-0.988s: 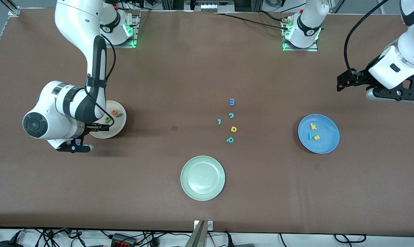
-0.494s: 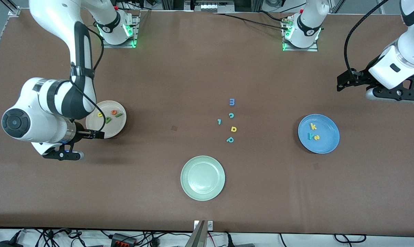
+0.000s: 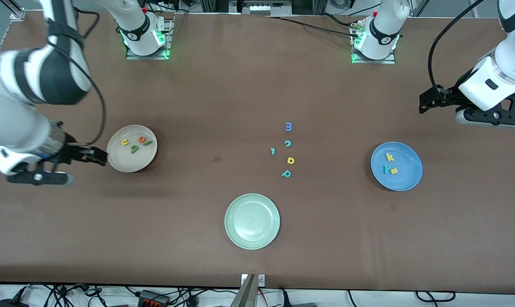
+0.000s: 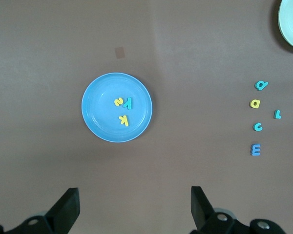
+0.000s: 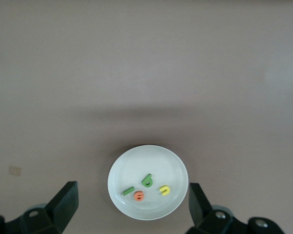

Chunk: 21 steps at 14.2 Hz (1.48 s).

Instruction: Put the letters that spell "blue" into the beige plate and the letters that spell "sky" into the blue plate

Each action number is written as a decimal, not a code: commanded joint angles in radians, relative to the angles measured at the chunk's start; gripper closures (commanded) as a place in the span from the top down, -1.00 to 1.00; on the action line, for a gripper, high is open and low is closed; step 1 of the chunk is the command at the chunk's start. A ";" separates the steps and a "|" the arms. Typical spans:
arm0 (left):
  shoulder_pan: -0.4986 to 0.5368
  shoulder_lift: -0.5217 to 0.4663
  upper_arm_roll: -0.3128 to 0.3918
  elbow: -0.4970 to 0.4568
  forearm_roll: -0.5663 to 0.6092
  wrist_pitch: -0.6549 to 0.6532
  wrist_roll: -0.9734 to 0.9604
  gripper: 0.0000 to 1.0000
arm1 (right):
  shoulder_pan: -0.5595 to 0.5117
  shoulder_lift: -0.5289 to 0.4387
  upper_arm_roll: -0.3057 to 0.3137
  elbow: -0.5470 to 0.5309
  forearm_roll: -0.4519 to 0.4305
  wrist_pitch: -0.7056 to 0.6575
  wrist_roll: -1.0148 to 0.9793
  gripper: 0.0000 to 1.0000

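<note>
A: Looking at the beige plate first — what's in it?

B: Four letters: yellow u, orange e, green b, thin green l. All inside, grouped toward the rim farther from the front cam. Plate sits at the right arm's end of the table.

A: Right gripper?

B: Up in the air just beside that plate's rim, over bare table. Fingers spread wide, nothing btwn them.

A: Blue plate?

B: At the left arm's end. Holds yellow k, yellow s, teal y; s and y touching or nearly so, k a bit apart.

A: Left gripper?

B: Aloft over bare table, farther from the front cam than the blue plate. Jaws wide apart, empty.

A: Anything else?

B: Mid-table cluster: blue m, teal c, small teal piece, yellow d-like letter, teal p. Pale green plate nearer the front cam than those, w/ no letters in it.
</note>
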State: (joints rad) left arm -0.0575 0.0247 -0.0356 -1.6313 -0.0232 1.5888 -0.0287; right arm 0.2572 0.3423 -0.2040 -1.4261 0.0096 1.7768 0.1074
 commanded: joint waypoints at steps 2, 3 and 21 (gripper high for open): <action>0.001 0.018 0.000 0.034 -0.009 -0.023 0.009 1.00 | -0.199 -0.088 0.133 -0.014 -0.020 -0.042 -0.064 1.00; 0.001 0.018 0.000 0.034 -0.009 -0.024 0.009 1.00 | -0.213 -0.092 0.132 -0.002 -0.022 -0.069 -0.089 1.00; 0.001 0.018 0.000 0.034 -0.009 -0.024 0.013 1.00 | -0.271 -0.229 0.133 -0.077 -0.040 -0.169 -0.155 1.00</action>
State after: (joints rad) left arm -0.0573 0.0250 -0.0356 -1.6310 -0.0232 1.5880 -0.0287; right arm -0.0321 0.1805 -0.0573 -1.4275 -0.0124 1.6143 -0.0408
